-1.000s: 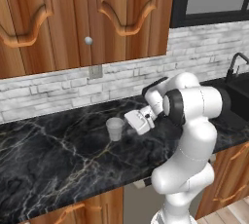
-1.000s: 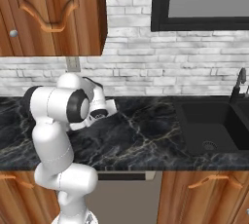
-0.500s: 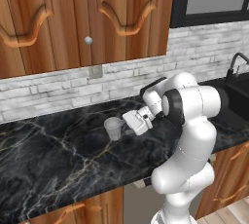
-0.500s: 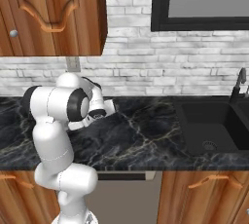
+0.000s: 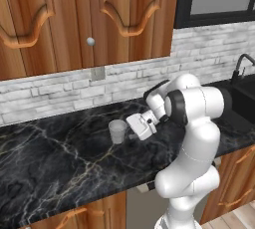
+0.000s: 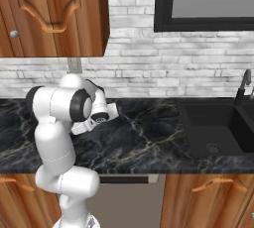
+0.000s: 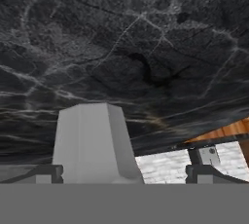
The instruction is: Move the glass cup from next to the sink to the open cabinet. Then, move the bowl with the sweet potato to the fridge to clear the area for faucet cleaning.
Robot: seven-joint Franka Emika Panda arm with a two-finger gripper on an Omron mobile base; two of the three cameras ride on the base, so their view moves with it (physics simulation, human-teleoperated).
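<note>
Change: little was seen to differ from half a second before; the hand [image 5: 130, 129] was held just beside the glass cup [image 5: 118, 131], and the cup was found at the same spot on the counter [image 5: 55, 163].
Hand: it was seen in the left base view pointing toward the cup from the sink side, low over the dark marble.
Hand state: in the hand view the two fingertips [image 7: 47, 173] were spread wide apart, with the glass cup [image 7: 95, 142] standing between them; no contact with the cup could be made out, so the hand was read as open.
Glass cup: it was seen upright on the counter, about midway between the front edge and the brick wall, well apart from the sink [image 6: 218, 129].
Sink: the black basin was set into the counter toward its right end, with a round drain visible in the right base view.
Faucet: the faucet [image 5: 240, 64] was seen behind the sink, at the back edge of the counter.
Wall cabinets: closed wooden doors [image 5: 84, 19] were seen above the counter.
</note>
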